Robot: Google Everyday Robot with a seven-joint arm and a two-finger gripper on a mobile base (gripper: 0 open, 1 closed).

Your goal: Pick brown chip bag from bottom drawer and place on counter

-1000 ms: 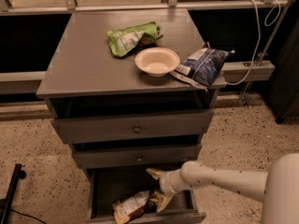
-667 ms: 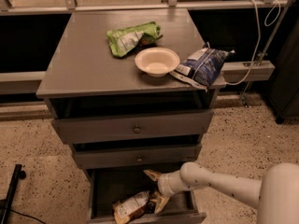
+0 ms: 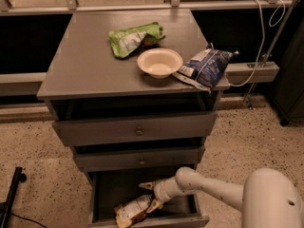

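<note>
Brown chip bag point(image 3: 134, 209), crinkled foil, lies beside gripper fingers point(image 3: 146, 185) in bottom drawer point(image 3: 108, 194).

The bottom drawer point(image 3: 110, 190) stands pulled out, with the brown bag point(image 3: 133, 209) lying at its front. The gripper point(image 3: 148, 195) is down inside the drawer, fingers spread, the lower one at the bag's right end. Up on the counter point(image 3: 85, 65) sit a green bag point(image 3: 130, 38), a white bowl point(image 3: 159, 61) and, just beside it, a blue bag point(image 3: 205, 66) overhanging the right edge.
</note>
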